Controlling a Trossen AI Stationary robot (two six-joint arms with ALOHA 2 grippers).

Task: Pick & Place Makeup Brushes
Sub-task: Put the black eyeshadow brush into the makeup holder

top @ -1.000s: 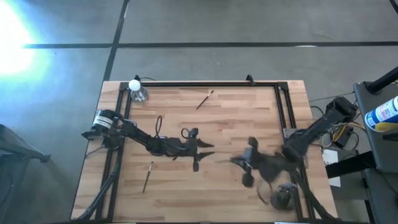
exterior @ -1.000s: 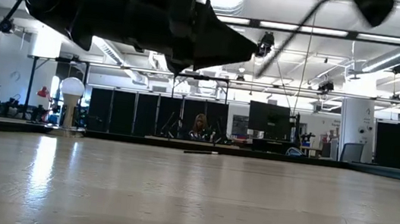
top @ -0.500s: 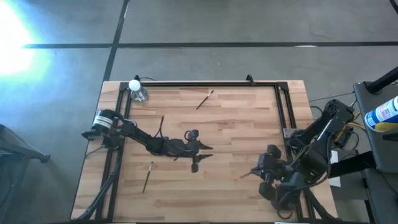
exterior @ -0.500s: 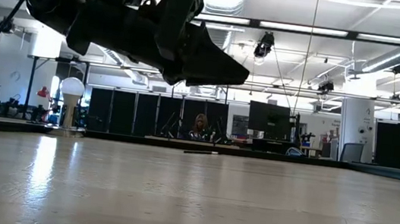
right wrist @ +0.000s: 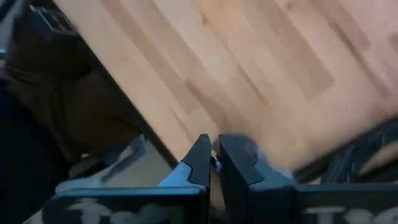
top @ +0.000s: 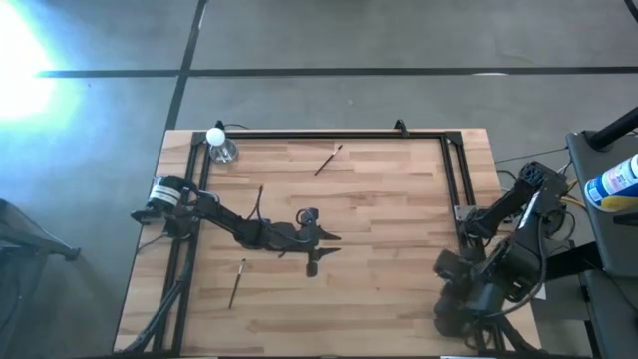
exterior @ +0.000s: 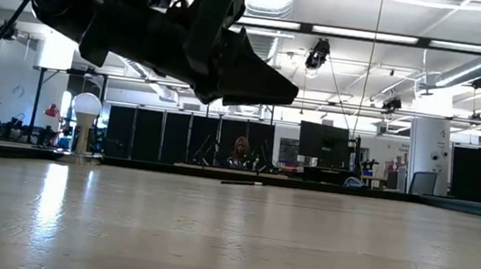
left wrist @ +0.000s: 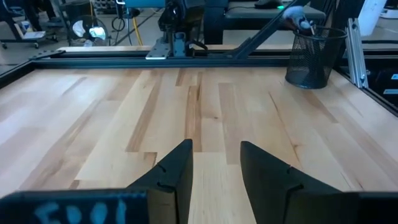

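My right gripper point(right wrist: 214, 155) is shut on a makeup brush and stands over the near right corner point(top: 451, 304), pointing steeply down above a black mesh cup point(left wrist: 308, 59). My left gripper point(left wrist: 216, 149) hovers open over the middle of the table point(top: 327, 239), clear of the wood, with nothing between its fingers. One brush point(top: 329, 158) lies flat near the far edge. Another brush point(top: 237, 282) lies flat toward the near left. The picture is blurred, so most of the held brush is hard to make out. My right gripper pinches a thin brush between its two fingertips point(right wrist: 216, 162), coming from above and pointing down. The brush is lifted clear of the table, over the mesh cup. Blur hides which part of the brush the fingers are on.
A small clear bottle with a round white cap point(top: 217, 143) stands at the far left corner. A black metal frame point(top: 329, 135) runs along the table's far, left and right sides. Bare wood lies between the two arms.
My right gripper has carried the brush from the table's middle right toward the near right corner, rising and tipping from nearly level to pointing steeply down over the mesh cup. My left gripper has stayed in place, still open, and tipped its fingers slightly downward.
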